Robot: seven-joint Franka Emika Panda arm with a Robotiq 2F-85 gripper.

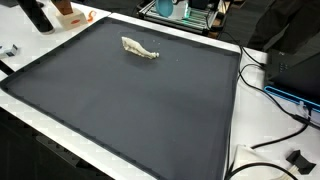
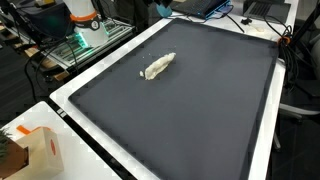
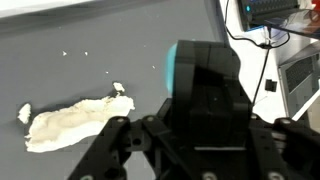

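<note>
A lump of off-white dough or clay lies alone on the dark grey mat (image 1: 130, 100) (image 2: 190, 110), toward its far side in both exterior views. In the wrist view the lump (image 3: 75, 122) lies left of my gripper (image 3: 200, 172), apart from it, with small white scraps (image 3: 118, 88) beside it. The black gripper body fills the lower middle of the wrist view. Its link arms splay wide to both sides with a black and teal thing held between them, and the fingertips are in view at its sides. Neither exterior view shows the gripper.
The mat lies on a white table (image 1: 255, 110). Black cables (image 1: 275, 135) trail off one side. A brown cardboard box (image 2: 30, 152) stands at one corner, and a rack with green light (image 2: 75, 45) and other equipment (image 1: 180, 10) stand beyond the far edge.
</note>
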